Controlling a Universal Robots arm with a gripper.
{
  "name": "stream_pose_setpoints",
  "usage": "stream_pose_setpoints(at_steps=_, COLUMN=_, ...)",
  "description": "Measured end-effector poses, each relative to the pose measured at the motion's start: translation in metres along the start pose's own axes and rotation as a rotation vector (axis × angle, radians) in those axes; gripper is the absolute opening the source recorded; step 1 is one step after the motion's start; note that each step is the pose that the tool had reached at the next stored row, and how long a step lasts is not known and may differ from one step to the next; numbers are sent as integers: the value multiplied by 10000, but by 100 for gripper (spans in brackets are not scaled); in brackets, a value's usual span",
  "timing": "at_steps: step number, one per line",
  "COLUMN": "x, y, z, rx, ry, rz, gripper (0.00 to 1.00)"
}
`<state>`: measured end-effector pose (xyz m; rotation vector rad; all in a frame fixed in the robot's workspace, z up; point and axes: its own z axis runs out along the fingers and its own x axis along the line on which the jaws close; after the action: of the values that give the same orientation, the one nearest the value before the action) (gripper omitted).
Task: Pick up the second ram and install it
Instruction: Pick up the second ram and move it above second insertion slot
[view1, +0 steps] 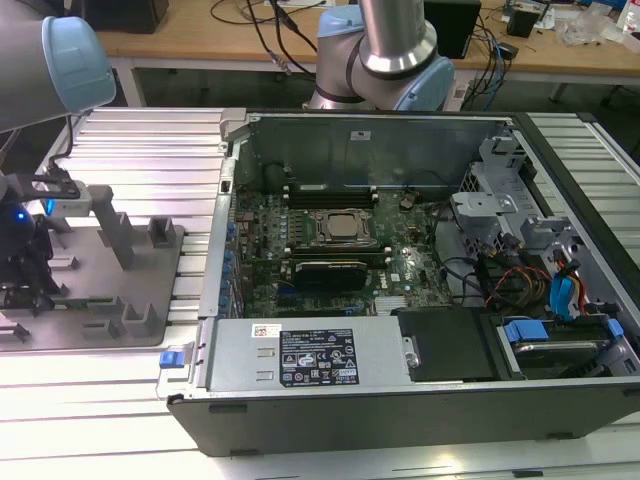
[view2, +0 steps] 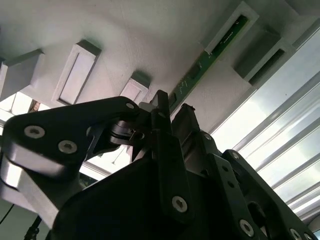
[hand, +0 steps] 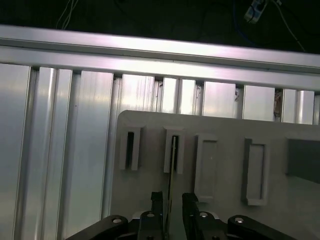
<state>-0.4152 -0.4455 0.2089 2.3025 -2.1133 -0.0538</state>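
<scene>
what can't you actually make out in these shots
- second ram: edge-on in the first wrist view, so its chips and label are hidden; in the second wrist view the gripper covers its near end.
- memory slots: too small in the exterior view to tell which is free.
- gripper in the exterior view: dark, cut off at that view's left edge.

Matt plastic holder plate (hand: 225, 125), shiny grooved metal table (hand: 60, 150), matt black tool (hand: 171, 198)

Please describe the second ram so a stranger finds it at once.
Beside the open computer case lies a grey fixture plate with raised slotted holders. The second ram stands on edge in one holder, between the gripper's fingers. It alone is a thin green strip.
</scene>
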Motion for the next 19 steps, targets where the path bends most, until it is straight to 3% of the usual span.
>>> stream_pose_setpoints(at_steps=5, x=0, y=0, z=-2, rx=-1, ry=1, rz=0, gripper=26)
stream_pose_setpoints(at_steps=6, x=0, y=0, z=-2, rx=-1, ry=1, rz=0, gripper=19)
stream_pose_setpoints(at_steps=19, x=11, y=1, z=-1, rx=0, ry=-6, rz=2, gripper=17)
